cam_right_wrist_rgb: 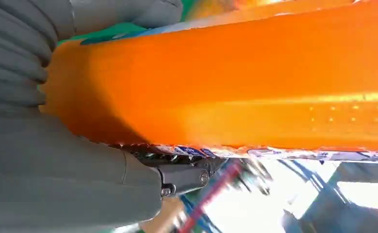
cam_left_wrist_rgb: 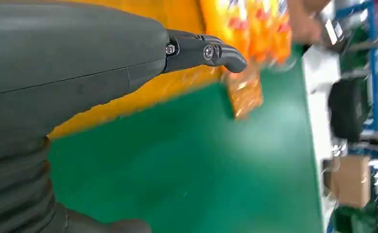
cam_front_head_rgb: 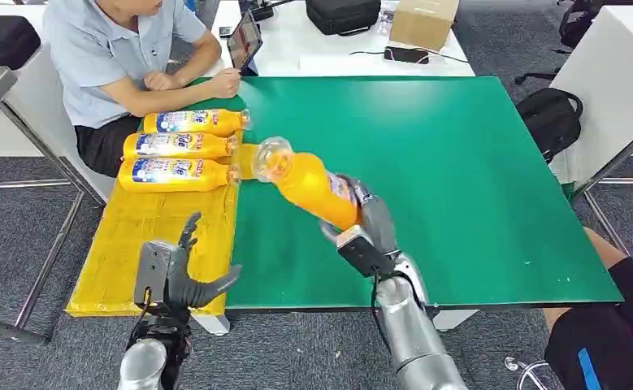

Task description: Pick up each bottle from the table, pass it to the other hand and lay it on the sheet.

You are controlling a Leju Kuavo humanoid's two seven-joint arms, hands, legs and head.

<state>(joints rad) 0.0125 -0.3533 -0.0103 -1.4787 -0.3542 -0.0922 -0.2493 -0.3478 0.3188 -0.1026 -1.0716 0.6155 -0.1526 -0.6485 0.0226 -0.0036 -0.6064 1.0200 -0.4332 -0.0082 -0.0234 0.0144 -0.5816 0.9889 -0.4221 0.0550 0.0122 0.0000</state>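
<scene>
- Person [cam_front_head_rgb: 114, 57] seated at far left corner of the worktop [cam_front_head_rgb: 459, 179], arms folded on its edge, well beyond the left hand's fingers.
- Yellow sheet [cam_front_head_rgb: 146, 244] covers the left strip of the green worktop; its near edge lies right under the left hand.
- Three orange bottles [cam_front_head_rgb: 179, 146] lie side by side on the far end of the sheet, caps pointing right, well ahead of the left fingers.
- Left hand [cam_front_head_rgb: 175, 272] hovers over the near edge of the sheet, fingers [cam_front_head_rgb: 189, 230] spread apart, released, nothing in them; thumb points right toward the green surface.
- Left wrist view: dark fingertip [cam_left_wrist_rgb: 228, 57] above the sheet/green boundary, blurred orange bottles past it.
- Held bottle [cam_front_head_rgb: 305, 180] is up off the worktop, tilted, its clear end pointing up-left toward the sheet, its lower part inside the right fingers; it sits between the two hands, ahead and right of the left fingers.
- Right hand [cam_front_head_rgb: 362, 227] over the green middle near the front edge, fingers wrapped around the bottle's lower body, grasping it.
- Right wrist view: orange bottle body [cam_right_wrist_rgb: 235, 82] pressed against the palm, label edge visible beside a finger [cam_right_wrist_rgb: 182, 177].
- Black backpack [cam_front_head_rgb: 550, 118] on the floor, far right of the right fingers.
- Another person's leg in black shorts [cam_front_head_rgb: 613, 325] at the near right corner.
</scene>
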